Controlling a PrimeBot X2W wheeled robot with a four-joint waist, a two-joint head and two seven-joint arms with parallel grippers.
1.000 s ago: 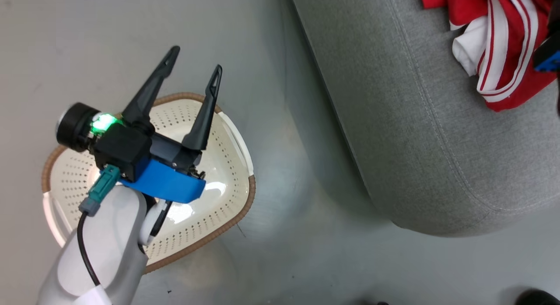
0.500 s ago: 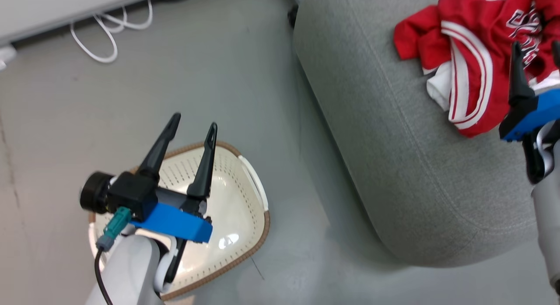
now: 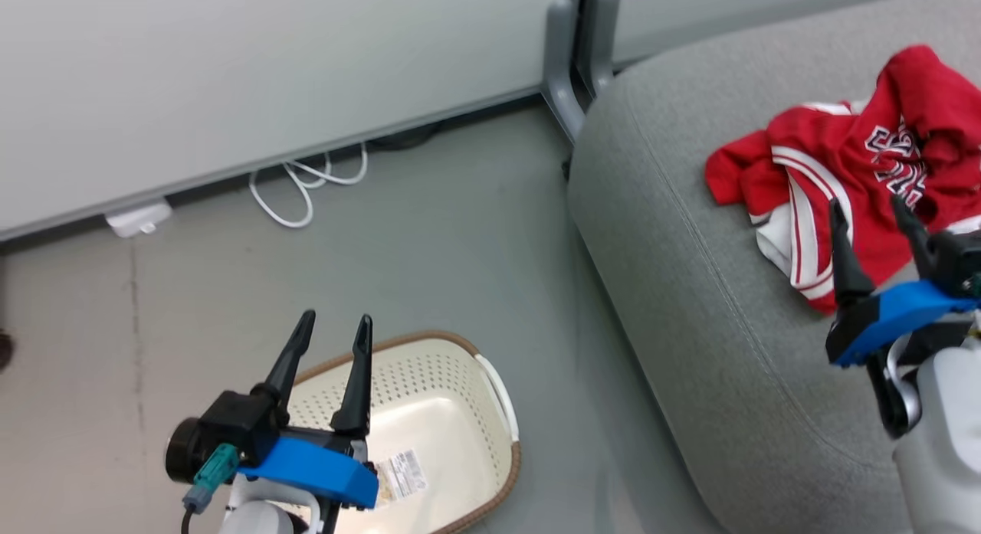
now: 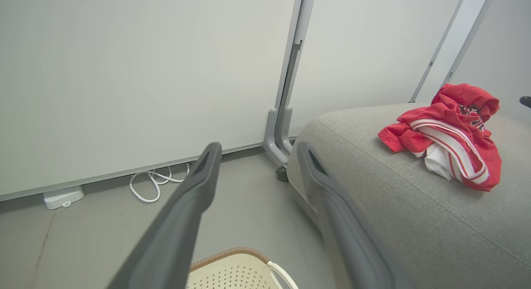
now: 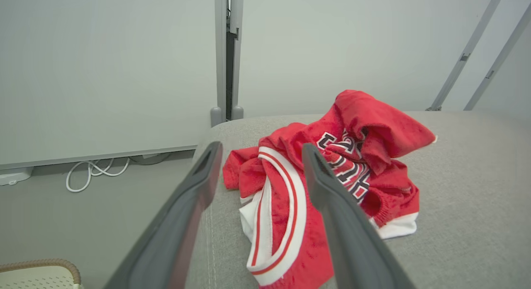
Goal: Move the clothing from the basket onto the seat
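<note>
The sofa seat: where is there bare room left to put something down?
The grey sofa is bare from its rounded edge by the floor up to the red clothing. The basket's visible floor holds just a paper label. It is crowded at the clothing heap, where the open right gripper hovers.

Item one, the clothing (image 5: 290, 185): dark block lettering (image 5: 352, 164) with white outline on the red fabric; it is folded and creased, the characters only partly exposed, no word legible; item two, the basket (image 3: 460, 365): a white paper label (image 3: 400, 473) on its floor; dark barcode-like print, too small to read.
</note>
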